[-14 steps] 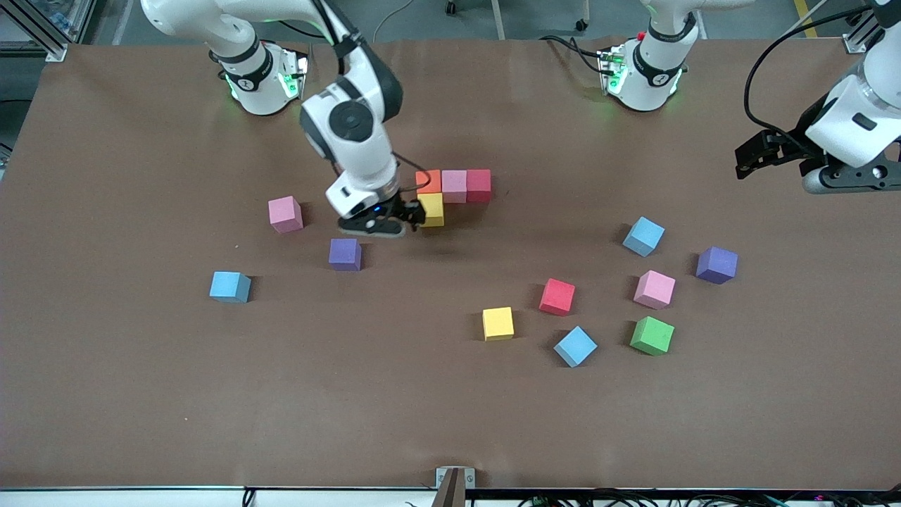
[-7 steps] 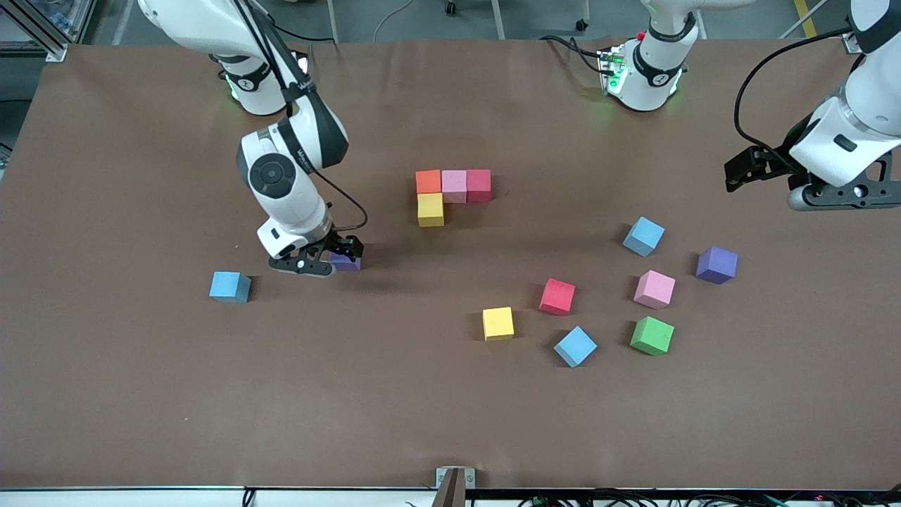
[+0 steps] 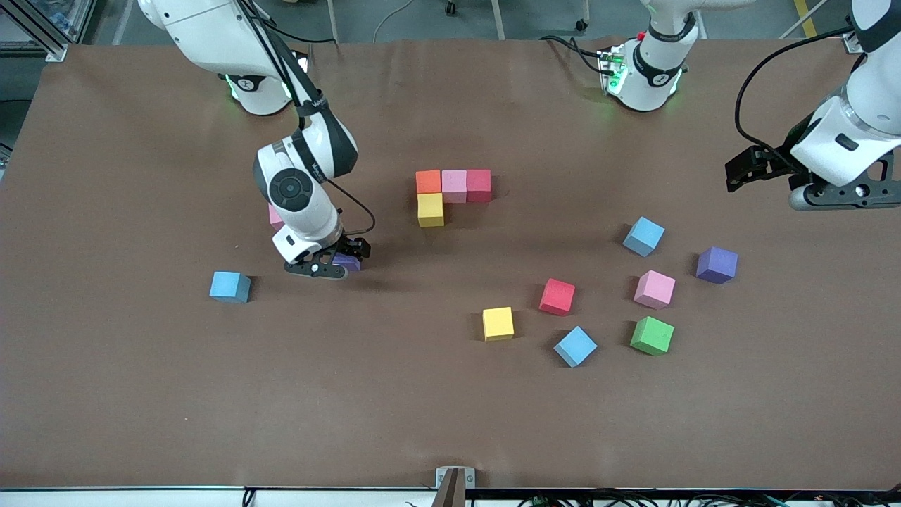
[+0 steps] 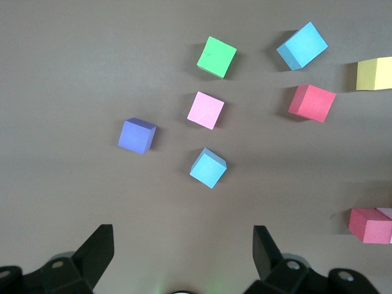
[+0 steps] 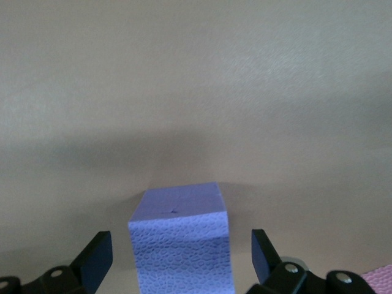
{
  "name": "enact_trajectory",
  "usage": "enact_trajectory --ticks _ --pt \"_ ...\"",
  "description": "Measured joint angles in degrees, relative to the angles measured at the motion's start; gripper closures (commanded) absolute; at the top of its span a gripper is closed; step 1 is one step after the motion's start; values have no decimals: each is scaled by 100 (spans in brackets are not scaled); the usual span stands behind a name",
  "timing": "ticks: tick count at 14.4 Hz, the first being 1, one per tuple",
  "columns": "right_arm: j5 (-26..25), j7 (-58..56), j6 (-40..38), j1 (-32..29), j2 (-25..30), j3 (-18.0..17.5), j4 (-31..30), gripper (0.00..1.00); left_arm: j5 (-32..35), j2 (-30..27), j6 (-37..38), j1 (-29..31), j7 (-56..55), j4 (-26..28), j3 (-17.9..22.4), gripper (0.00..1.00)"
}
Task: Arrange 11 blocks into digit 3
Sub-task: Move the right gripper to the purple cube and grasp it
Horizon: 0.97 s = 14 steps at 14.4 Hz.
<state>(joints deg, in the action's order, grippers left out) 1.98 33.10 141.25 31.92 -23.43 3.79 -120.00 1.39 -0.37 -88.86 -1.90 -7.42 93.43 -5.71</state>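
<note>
A robotics lab. Two arm bases are bolted to a brown-covered bench. Cables trail off its edge.

Three cubes in a touching row, fourth cube touching its end, nearer the camera, other cubes scattered apart.

Right wrist view: a purple block rests on the brown table, between the two dark fingers of the right gripper. The fingers stand apart, one on each side of the block, with a visible gap between each finger and the block's side faces. The block's top face is smooth with a small dark mark; the face toward the camera has a pebbled texture. A soft shadow lies on the table around the block. A sliver of a pink block shows at the picture's corner.
</note>
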Motion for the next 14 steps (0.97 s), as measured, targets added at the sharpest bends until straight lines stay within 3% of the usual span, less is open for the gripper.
enact_trajectory --ticks 8,10,11,12,13,14 --pt "0 0 34 2 -36 -39 -17 1 0 -16 0 17 0 -17 1 0" --pt "0 0 132 2 -100 -39 -43 22 0 -16 0 17 0 -22 1 0" --pt "0 0 169 2 -126 -39 -54 40 0 -16 0 18 0 -22 1 0" --pt "0 0 190 2 -140 -39 -60 68 0 -16 0 20 0 -22 1 0" --pt "0 0 190 2 -142 -39 -61 87 0 -16 0 24 0 -23 2 0" --pt "0 0 190 2 -140 -39 -58 96 0 -16 0 26 0 -23 2 0"
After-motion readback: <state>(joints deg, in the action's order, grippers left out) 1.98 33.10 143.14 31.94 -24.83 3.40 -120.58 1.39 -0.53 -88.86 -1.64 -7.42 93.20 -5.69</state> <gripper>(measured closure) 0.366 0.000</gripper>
